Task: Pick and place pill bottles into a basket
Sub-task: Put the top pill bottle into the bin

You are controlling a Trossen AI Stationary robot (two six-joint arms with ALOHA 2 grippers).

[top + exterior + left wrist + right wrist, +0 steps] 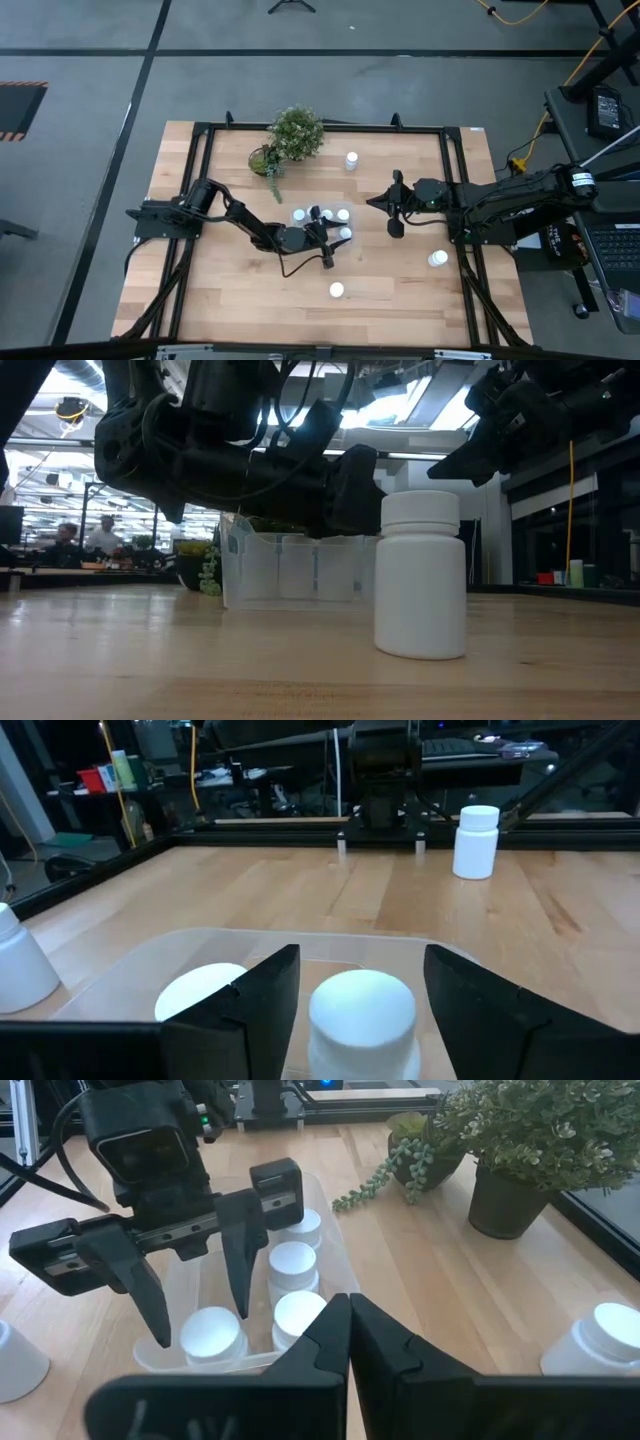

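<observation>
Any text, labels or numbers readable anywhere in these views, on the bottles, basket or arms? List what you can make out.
Bottles: plain white, no label shows.
Basket: clear plastic, no print.
Left end effector, open over the basket: no legible marking.
Right end effector, shut: no legible marking.
Plant pot: no text.
Room behind the table, low view: any signs are too small and blurred to read.
Nothing legible in any view.
</observation>
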